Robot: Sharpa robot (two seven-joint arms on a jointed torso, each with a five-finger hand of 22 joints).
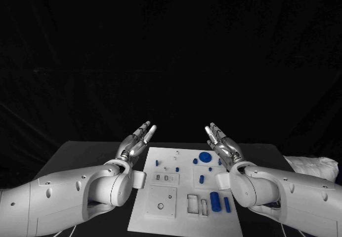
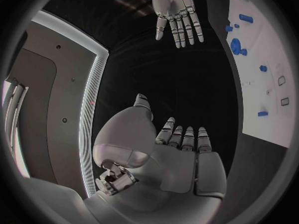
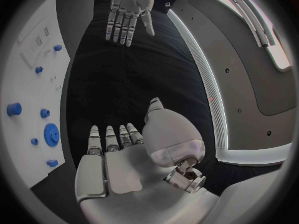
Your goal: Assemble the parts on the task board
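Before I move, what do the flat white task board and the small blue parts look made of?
Flat white task board: matte, looks like plastic, with cleanly cut recesses. Small blue parts, e.g. the round blue disc: uniform colour, dull sheen, probably moulded or printed plastic; can't confirm.

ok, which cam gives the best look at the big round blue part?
Right wrist view: the round blue part sits near and unblocked, face towards the camera. The left wrist view shows it smaller at the rim; the head view shows it small on the task board.

A black table point(image 1: 85, 150) with what may be white cloth point(image 1: 314, 167).
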